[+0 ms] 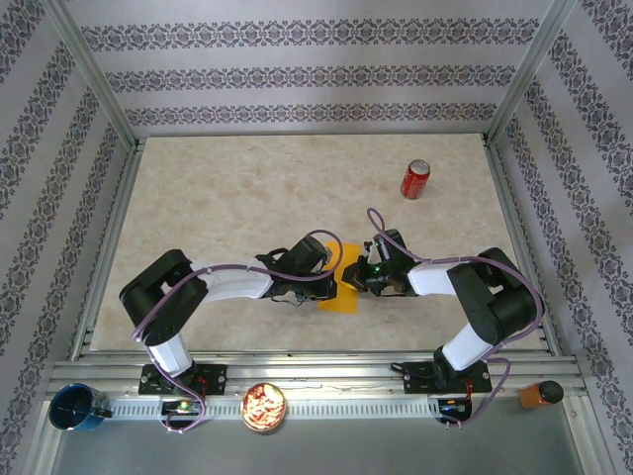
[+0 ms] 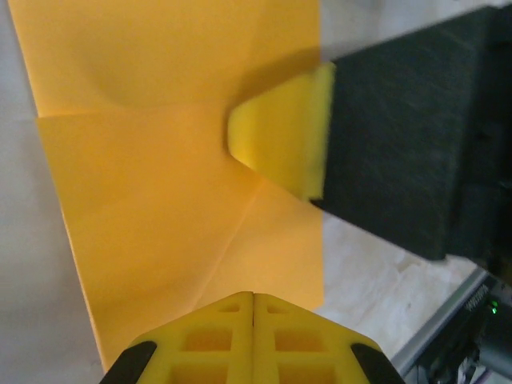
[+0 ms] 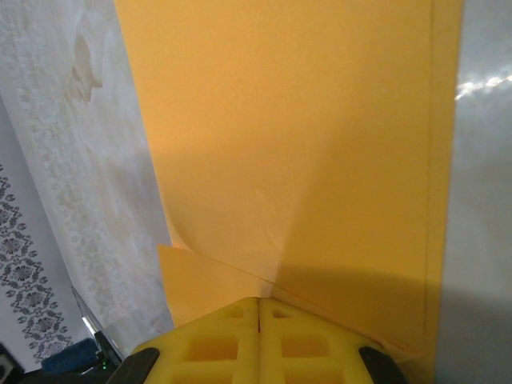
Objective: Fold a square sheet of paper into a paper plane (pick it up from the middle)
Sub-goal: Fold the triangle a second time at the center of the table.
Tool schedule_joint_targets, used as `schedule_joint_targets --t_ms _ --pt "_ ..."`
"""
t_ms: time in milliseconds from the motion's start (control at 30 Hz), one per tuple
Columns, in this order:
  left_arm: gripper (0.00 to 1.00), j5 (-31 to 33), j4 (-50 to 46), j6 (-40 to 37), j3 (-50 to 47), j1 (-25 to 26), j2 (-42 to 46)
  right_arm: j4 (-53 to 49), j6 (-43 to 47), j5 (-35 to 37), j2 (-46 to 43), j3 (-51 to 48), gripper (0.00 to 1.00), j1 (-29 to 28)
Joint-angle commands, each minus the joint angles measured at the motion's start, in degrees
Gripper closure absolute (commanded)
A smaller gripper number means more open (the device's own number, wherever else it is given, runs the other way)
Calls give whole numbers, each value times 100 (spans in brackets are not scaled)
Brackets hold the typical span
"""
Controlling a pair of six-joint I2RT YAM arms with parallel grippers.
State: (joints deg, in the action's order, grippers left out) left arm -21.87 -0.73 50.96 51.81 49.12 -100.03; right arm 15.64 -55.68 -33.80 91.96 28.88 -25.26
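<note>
L gripper [image 2: 254,298] & R gripper [image 3: 258,301] both clamped on creased orange paper [image 2: 160,200] (red can [image 1: 414,179] label too small).

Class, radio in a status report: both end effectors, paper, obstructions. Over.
Left end effector shut, over paper. Right end effector shut, on paper. Paper creased, partly folded. Can far off.

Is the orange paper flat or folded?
Partly folded. In the left wrist view the square sheet of paper shows a folded flap edge and diagonal creases, but it isn't a pointed plane yet.
</note>
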Motion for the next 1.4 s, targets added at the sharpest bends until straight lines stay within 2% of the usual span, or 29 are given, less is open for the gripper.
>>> schedule_joint_targets --t_ms 0,233,433,567,733,1067,1367 --pt "100 200 206 359 356 80 -294 -628 64 480 119 -41 100 29" --pt "100 394 -55 249 665 80 -647 -694 88 435 68 -19 100 29" --pt "100 160 281 343 434 79 -812 -703 90 451 59 -74 100 29" --pt "100 290 294 420 169 106 -812 -703 106 471 85 -93 100 38" --pt "100 518 149 660 -238 97 -544 -711 138 471 85 -119 100 47" --pt "100 403 823 1045 -1266 97 80 -729 228 506 242 -129 100 91" --pt "100 560 420 1032 -1882 97 765 -738 224 515 243 -102 100 87"
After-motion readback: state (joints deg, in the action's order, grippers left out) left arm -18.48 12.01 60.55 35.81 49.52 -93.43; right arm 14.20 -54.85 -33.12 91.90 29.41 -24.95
